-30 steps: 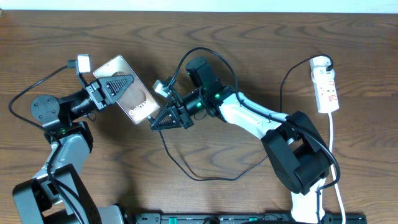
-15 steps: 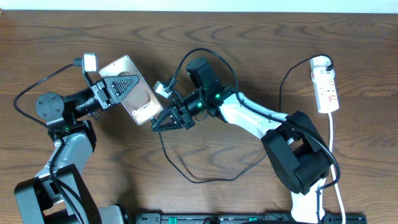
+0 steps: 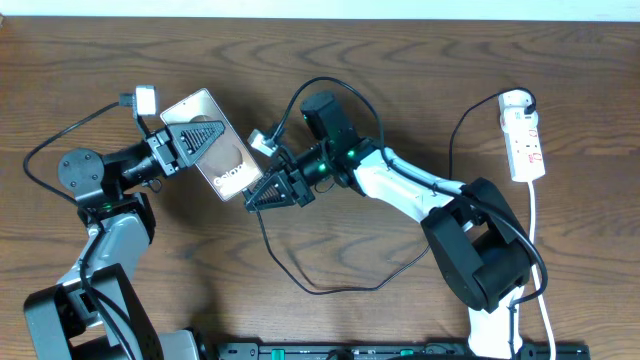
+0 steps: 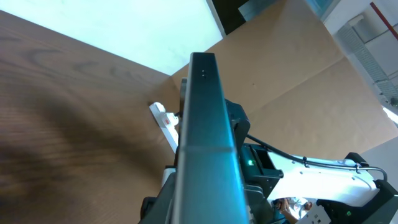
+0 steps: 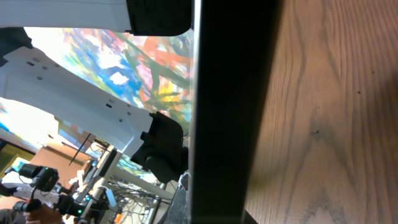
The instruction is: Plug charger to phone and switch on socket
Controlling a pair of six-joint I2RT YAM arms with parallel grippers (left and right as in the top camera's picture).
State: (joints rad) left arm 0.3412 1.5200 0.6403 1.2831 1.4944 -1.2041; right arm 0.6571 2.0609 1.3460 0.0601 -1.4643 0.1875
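My left gripper [image 3: 190, 140] is shut on the phone [image 3: 228, 165] and holds it tilted above the table, its "Galaxy" end pointing to the right arm. In the left wrist view the phone's edge [image 4: 205, 137] runs up between the jaws. My right gripper [image 3: 255, 197] sits right at the phone's lower end and looks shut on the charger's end. The plug tip itself is hidden. The thin black charger cable [image 3: 330, 288] loops from under this gripper across the table to the white socket [image 3: 525, 145] at the far right. The phone [image 5: 230, 112] fills the middle of the right wrist view as a dark slab.
The socket's white cord [image 3: 537, 230] runs down the right side toward the front edge. Thick black arm cables arc above the left arm [image 3: 50, 150] and the right arm [image 3: 325, 85]. A black rail [image 3: 400, 350] lines the front edge.
My left gripper has carried the phone a little to the right, closing the gap to the right gripper. In the last half second almost nothing has moved.
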